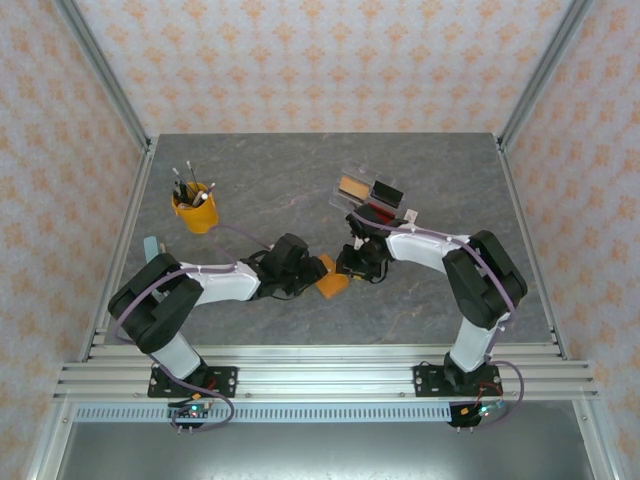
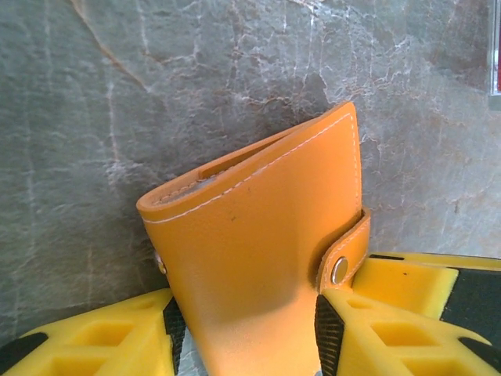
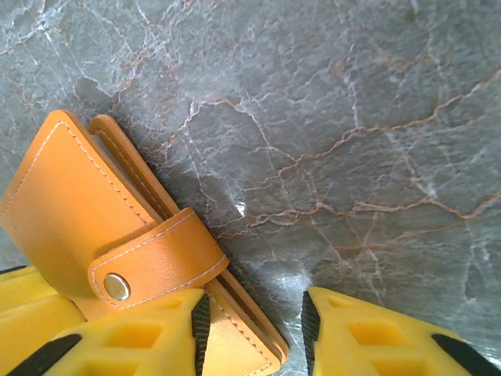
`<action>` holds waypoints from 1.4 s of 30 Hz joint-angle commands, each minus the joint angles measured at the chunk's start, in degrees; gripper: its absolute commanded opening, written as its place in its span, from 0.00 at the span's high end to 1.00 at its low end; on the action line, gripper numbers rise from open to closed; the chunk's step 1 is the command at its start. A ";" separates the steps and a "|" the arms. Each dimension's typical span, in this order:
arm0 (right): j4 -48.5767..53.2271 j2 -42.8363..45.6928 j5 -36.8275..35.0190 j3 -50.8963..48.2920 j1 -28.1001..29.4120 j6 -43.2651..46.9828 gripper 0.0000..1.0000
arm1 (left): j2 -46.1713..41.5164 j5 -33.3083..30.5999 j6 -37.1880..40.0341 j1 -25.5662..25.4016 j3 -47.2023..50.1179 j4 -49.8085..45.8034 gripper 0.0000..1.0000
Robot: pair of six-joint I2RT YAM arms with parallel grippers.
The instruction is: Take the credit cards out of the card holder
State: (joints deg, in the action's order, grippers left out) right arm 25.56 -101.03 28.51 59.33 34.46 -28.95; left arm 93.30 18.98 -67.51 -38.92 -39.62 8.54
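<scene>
Cup (image 1: 195,210) of tools stands at the far left of the counter (image 1: 250,170), well apart from the work. Left claw (image 2: 246,313) grips the holder (image 2: 266,235) by its lower end, a finger at each side edge, and carries it near mid-counter, off the surface as far as can be judged. Tab (image 2: 348,247) is snapped shut across the open edge, keeping the covers closed. Right claw (image 3: 254,309) stands partly open at the holder's tab side. One finger (image 3: 133,333) lies against the leather just below the snap (image 3: 117,287); the other finger (image 3: 391,337) is apart from it, with bare counter between. Tray (image 1: 368,195) sits beyond the right claw, near but not touching.

Judgement: the step in hand is freeing the tab. Right claw should take the tab's free end only, not both covers, and peel it off the snap. The left grip needs to hold firm low down, clear of the tab. Risks are the holder twisting or slipping in the left grip, the covers being pinched together, and the right arm backing into the tray.
</scene>
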 commanded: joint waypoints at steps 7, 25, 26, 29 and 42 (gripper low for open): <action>-0.69 -2.67 0.02 -0.49 0.51 -0.97 0.63 | 0.10 3.17 2.37 0.42 0.77 6.33 0.57; 1.16 7.81 -12.38 0.61 1.00 1.35 0.53 | -3.47 3.59 9.53 0.51 -1.66 2.07 1.00; 0.42 7.53 -10.74 0.63 1.20 1.53 0.52 | -3.39 3.65 9.75 0.51 -1.86 1.95 1.00; -1.53 6.12 -5.85 1.11 1.98 1.68 0.49 | -3.27 4.11 10.00 0.51 -2.09 2.07 1.00; -1.82 0.75 -5.16 2.85 3.42 1.08 0.50 | -3.33 5.09 10.38 0.51 -1.82 2.16 1.00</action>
State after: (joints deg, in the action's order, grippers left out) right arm 24.01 -99.07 23.81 60.99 37.63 -28.03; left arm 90.72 22.52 -58.78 -38.57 -40.16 10.74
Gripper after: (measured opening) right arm 0.499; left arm 0.118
